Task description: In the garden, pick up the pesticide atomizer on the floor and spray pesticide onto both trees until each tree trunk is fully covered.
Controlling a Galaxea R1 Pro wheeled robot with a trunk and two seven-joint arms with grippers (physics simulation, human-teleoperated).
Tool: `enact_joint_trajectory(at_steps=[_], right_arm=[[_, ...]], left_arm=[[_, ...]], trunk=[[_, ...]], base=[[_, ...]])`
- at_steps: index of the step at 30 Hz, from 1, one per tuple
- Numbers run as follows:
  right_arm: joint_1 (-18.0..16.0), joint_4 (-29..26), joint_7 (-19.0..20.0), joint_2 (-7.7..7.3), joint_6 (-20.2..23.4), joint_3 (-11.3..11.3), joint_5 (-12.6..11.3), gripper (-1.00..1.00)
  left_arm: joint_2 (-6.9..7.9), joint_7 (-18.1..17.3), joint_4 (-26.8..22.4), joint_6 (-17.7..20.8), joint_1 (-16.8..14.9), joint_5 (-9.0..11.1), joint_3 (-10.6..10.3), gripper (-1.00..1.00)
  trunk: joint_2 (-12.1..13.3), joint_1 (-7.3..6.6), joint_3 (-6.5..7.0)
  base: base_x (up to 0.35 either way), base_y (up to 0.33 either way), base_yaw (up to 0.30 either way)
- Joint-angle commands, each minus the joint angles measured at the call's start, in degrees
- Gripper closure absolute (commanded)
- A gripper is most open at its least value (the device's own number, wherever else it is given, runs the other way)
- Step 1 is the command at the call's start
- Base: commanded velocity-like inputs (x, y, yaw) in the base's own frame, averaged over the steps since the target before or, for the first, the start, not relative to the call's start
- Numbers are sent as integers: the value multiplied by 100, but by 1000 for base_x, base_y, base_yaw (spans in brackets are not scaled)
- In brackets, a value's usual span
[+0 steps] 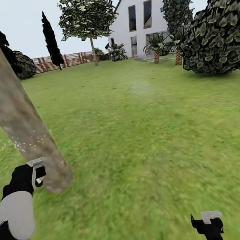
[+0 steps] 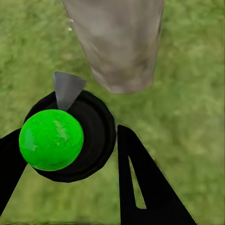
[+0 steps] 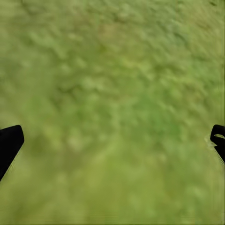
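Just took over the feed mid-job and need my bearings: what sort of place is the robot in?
A house garden, by the look of it: grass lawn underfoot, a brown slatted wooden fence at the far edge, a white gabled house behind, and a thick tree trunk close to the left gripper.

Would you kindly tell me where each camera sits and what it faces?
Head view: on the robot's head, looking forward and down over the lawn to a white house; left end effector beside the tree trunk, right end effector low.
Left wrist view: along the left fingers, on the green-topped atomizer and trunk base.
Right wrist view: down at grass, fingertips wide apart.
Head and left wrist views share the trunk.
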Motion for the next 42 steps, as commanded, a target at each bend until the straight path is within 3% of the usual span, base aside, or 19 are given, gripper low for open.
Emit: enact_joint_trajectory(at_steps=[1,8,16,23,37,40,42], right_arm=[[-3,6,-18,0,-16,-41,61,-100],[-3,6,-18,0,-16,-43,59,-100],[-3,6,-18,2,-16,-42,59,-100],[-3,6,-18,9,-16,-41,68,-100],[-3,6,-18,9,-16,-41,68,-100],[-3,6,-18,9,-16,-42,65,-100],[-3,6,-18,9,-16,-42,67,-100]], left_arm=[[-3,-31,-5,17,25,-41,22,100],[9,-28,-11,1,476,-32,30,100],[6,-13,-19,-26,490,-23,50,100],[7,227,-262,-32,490,4,54,100],[-74,190,-213,-25,490,68,96,100],[-109,189,-205,-27,490,294,101,100],[-120,189,-205,-39,490,326,99,100]], trunk=[[-2,1,-5],[-2,1,-5],[-2,1,-5],[-2,1,-5],[-2,1,-5],[-2,1,-5],[-2,1,-5]], base=[[184,-227,277],[153,-243,252],[141,-262,62],[256,-226,265],[213,-129,277],[3,-1,277],[18,0,222]])
